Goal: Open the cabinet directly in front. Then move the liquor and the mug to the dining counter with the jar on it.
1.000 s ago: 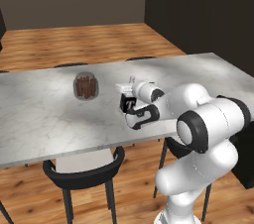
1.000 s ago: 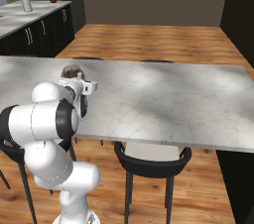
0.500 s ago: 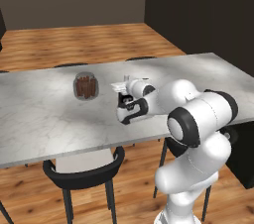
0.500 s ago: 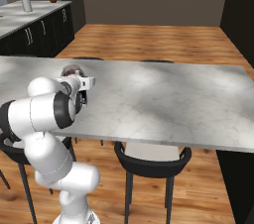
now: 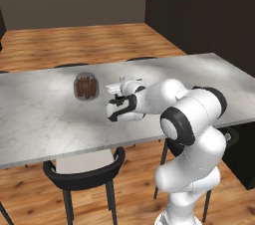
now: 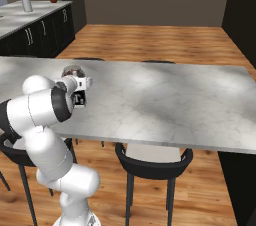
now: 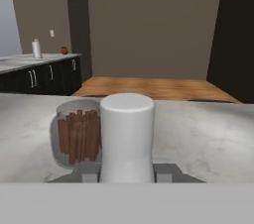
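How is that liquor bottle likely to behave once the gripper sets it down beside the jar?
The liquor looks short and boxy with a smooth pale cap, so it is unlikely to tip if released upright. Its smooth surface could slip between the fingers. The jar stands close behind it on the dining counter, so a wobble might knock the glass.

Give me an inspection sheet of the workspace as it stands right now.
Surface: marble dining counter, level.
Job's things: jar upright on the counter; liquor upright between the fingers, its pale cap nearest the hand camera, jar just behind it; mug nothing seen.
Clutter: nothing seen.
Grippers: gripper low over the counter beside the jar, closed on the liquor.
Cables: nothing seen.
Surroundings: black chairs tucked under the counter; wood floor; dark cabinets with a marble worktop far off.
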Robot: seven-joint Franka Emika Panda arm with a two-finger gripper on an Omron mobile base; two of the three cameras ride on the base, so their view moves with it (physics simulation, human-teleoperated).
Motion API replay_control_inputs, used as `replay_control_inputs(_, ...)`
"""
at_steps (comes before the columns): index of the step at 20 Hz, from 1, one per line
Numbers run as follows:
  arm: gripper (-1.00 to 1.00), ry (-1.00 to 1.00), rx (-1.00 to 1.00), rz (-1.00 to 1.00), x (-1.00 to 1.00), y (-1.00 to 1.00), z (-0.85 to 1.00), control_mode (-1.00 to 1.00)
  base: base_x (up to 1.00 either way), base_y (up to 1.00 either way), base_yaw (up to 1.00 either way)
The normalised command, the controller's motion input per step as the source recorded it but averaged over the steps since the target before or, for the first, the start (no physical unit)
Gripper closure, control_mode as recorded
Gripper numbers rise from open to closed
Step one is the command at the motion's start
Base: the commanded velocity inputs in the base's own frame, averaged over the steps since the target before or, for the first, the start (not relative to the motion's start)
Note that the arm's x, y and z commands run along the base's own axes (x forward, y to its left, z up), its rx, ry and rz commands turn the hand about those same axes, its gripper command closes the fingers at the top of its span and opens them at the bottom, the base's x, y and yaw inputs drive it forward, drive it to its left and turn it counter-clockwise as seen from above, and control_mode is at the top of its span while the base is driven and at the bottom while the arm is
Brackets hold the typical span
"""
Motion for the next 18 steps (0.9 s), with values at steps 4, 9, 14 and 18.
replay_control_inputs(4,-1.0,0.01,0.0,0.0,0.04,0.0,0.0,-1.0,0.0,0.0,0.0)
replay_control_inputs(9,-1.0,0.0,0.0,0.0,0.0,0.0,0.03,-1.0,0.0,0.0,0.0)
replay_control_inputs(14,-1.0,0.06,0.0,-0.01,0.0,0.0,0.65,-1.0,0.0,0.0,0.0)
replay_control_inputs(18,-1.0,0.14,0.0,-0.01,-0.04,0.0,1.0,-1.0,0.0,0.0,0.0)
